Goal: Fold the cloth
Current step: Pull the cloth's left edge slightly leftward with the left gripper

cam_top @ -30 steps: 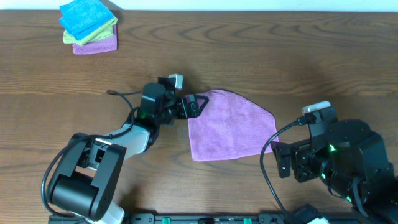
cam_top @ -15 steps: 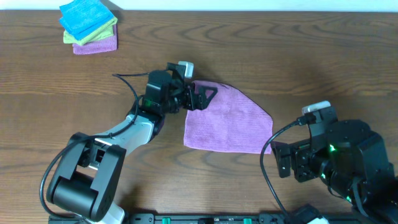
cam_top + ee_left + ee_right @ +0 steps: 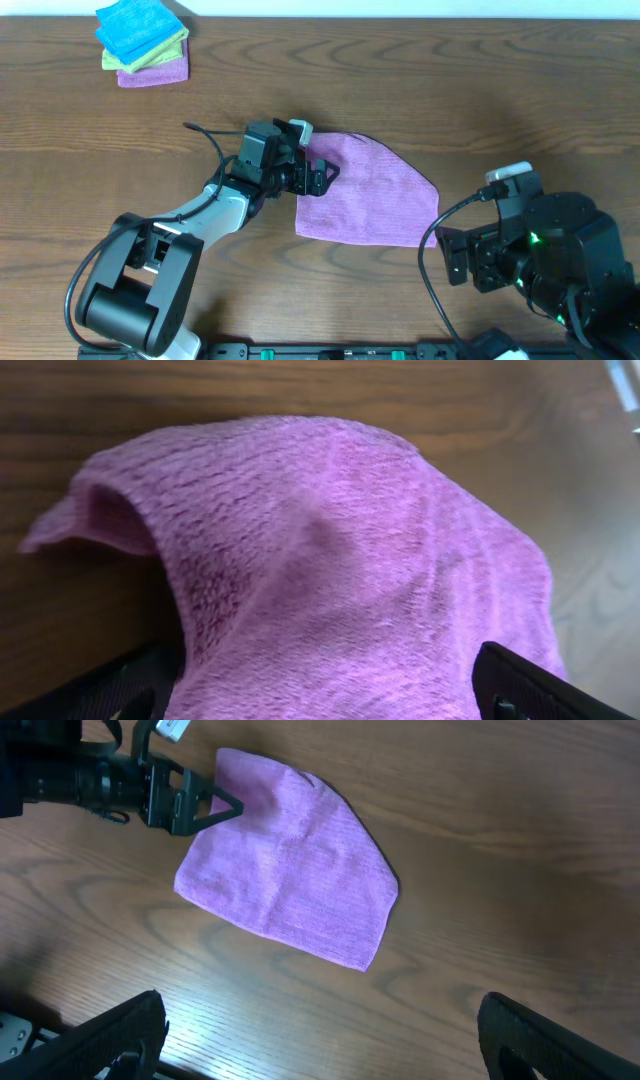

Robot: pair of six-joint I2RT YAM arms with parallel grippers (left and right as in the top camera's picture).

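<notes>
My left gripper (image 3: 320, 176) is no farther up the table than a second ago. The cloth (image 3: 372, 195) has slid away from me, its near edge now flatter.

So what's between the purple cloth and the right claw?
Nothing but bare table between the cloth and the right gripper, clearest in the right wrist view.

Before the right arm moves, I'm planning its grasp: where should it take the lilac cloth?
Probably the cloth's pointed lower-right corner, approached from the right: it juts flat toward that arm, clear of the left gripper at the opposite edge.
</notes>
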